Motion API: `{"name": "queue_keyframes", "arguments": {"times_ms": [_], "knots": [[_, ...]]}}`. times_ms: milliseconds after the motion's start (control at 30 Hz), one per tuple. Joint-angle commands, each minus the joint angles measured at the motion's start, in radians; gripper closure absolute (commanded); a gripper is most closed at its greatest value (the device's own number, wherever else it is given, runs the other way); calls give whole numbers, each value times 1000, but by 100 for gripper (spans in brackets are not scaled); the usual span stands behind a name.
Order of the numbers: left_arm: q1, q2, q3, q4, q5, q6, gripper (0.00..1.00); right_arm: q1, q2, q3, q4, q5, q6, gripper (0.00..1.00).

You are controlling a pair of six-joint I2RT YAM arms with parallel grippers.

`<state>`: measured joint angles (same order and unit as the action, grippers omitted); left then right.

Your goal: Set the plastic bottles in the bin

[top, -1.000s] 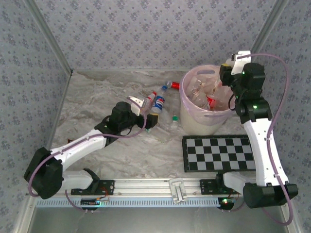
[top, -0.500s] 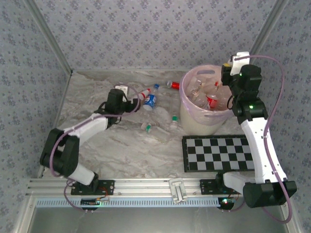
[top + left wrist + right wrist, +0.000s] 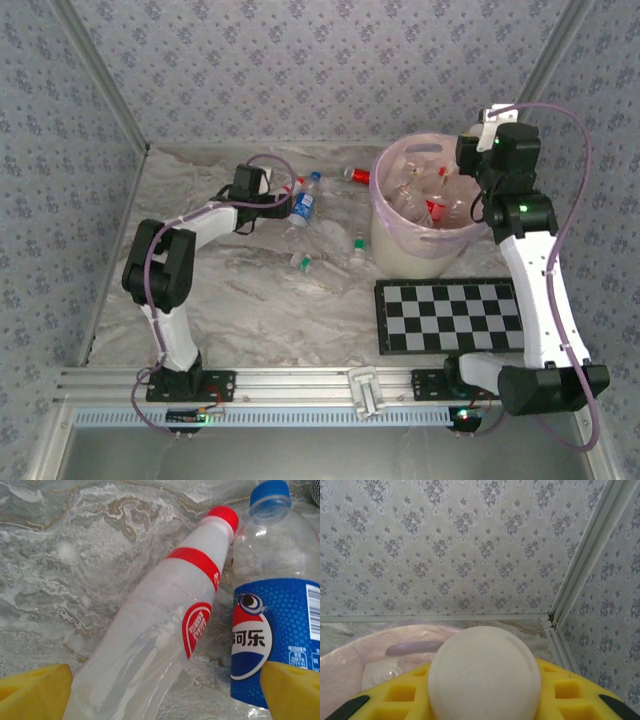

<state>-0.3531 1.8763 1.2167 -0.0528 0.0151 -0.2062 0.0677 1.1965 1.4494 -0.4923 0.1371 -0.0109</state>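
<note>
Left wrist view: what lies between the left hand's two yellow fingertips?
Two bottles, seen in that view: the whitish red-capped bottle and the blue-labelled bottle.

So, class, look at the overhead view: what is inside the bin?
Inside the bin lies a heap of plastic bottles, mostly clear, some with red on them. The bin's floor and any bottles lower down are covered by the heap.

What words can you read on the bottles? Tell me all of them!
"可乐", beside a Pepsi logo: on the blue label of the blue-capped bottle.
Small print and barcode on that label: too small to read.
White characters in the red badge on the red-capped bottle: too blurred to read.
</note>
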Motion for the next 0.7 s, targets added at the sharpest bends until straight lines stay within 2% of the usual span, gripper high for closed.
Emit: {"name": "queue_keyframes", "arguments": {"times_ms": [0, 133, 200, 333, 500, 667], "knots": [[7, -6, 18, -33, 55, 13, 5, 3, 7, 3, -383, -112, 79, 100], [5, -43, -27, -9, 111, -16, 7, 5, -38, 97, -362, -132, 94, 100], [0, -68, -52, -6, 113, -22, 7, 7, -63, 115, -296, -116, 90, 100], [-5, -107, -90, 1, 115, -27, 7, 10, -106, 46, -66, -86, 53, 100], [-10, -102, -108, -1, 109, -27, 8, 10, -98, -70, 217, -108, 10, 100], [-17, -88, -117, 16, 106, -35, 8, 4, -16, -88, 287, -130, -39, 100]]}}
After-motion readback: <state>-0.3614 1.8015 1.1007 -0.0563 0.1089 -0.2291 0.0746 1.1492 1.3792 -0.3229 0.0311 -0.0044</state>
